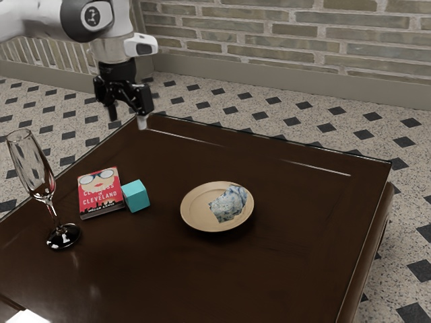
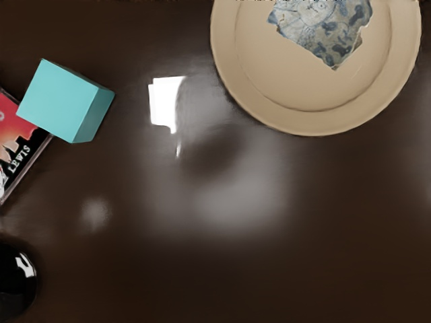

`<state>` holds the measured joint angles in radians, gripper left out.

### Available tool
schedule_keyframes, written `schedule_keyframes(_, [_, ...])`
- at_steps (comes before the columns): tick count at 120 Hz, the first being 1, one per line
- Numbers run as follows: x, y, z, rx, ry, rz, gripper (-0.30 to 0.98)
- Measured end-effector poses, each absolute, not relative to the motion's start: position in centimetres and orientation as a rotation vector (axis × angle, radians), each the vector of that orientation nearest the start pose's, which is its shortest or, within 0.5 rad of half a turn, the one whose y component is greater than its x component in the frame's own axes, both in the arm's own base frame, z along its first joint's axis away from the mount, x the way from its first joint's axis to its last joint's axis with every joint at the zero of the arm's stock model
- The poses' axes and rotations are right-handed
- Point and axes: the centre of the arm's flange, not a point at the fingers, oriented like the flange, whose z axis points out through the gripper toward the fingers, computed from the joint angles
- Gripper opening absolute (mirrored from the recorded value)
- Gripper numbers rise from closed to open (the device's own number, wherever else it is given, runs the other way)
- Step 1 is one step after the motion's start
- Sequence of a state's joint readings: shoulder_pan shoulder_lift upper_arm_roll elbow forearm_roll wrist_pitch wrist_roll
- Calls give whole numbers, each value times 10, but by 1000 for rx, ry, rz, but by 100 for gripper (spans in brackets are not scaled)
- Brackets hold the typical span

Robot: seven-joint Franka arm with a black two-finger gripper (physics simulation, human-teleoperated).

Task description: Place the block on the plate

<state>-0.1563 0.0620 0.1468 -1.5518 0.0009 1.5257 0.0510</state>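
Upper left of the exterior frame, a white robot arm (image 1: 101, 27) reaches over the edge of a dark wooden bench (image 1: 289, 262), its black jaws parted and holding nothing. The turquoise block (image 1: 136, 196) they are meant to collect sits left of centre, close beside a red paperback (image 1: 100, 192) and well apart from its goal, a tan plate (image 1: 191, 208) near the middle of the frame. From where this onlooker stands, the job is at its opening step: reaching for the block, with no grasp made. The next move calls for the hand to travel over the block, turn to suit its faces and come down with room on both sides; the book, so near, could foul one side of the grip. At far left stands a tall stemmed glass (image 1: 32, 165), which a wide swing might topple.

Some details elude the eye. Whether block and book touch is hard to say; in the wrist view the block covers part of the book's corner, and the book runs off the left edge. The plate is cut off at the top of that frame, and the glass's dark foot (image 2: 15, 282) is cropped at lower left. A blue-and-white patch (image 1: 227, 204) lies across the plate, but whether it is a loose shard or painted decoration cannot be told. Beyond the upper left of the exterior frame, the arm's base is out of sight.
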Motion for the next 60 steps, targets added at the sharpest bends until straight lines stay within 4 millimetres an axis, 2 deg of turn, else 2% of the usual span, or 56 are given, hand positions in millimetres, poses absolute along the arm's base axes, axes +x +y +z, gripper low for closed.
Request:
schedule_keyframes(16, [566,5,596,-3125,47,129,69])
schedule_keyframes(24, [563,12,588,-3111,37,165,69])
schedule_keyframes(38, [553,30,552,-3080,136,211,69])
schedule_keyframes(51, [555,48,511,-3063,268,205,69])
schedule_keyframes(60, [560,67,491,-3053,335,182,69])
